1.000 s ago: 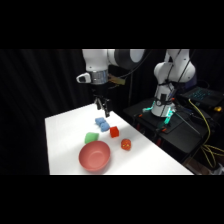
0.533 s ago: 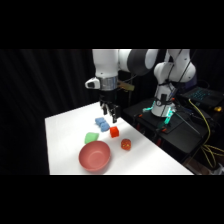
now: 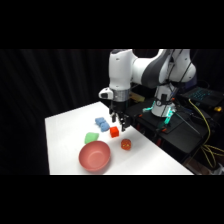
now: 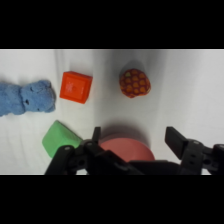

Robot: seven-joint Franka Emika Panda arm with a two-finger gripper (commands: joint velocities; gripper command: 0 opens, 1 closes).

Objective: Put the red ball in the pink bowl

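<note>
White arm reaching from the base at upper right, wrist bent so that the pincer (image 3: pixel 122 121) points straight down above the worktop (image 3: pixel 65 130). In the wrist view the pincer (image 4: pixel 135 142) has its two black fingers (image 4: pixel 177 141) spread wide apart, nothing between them.

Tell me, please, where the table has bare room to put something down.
Free: the white table left of the pink bowl, and its far corner behind the blue object. Crowded: the cluster of green block, red cube and red ball under the gripper.
</note>
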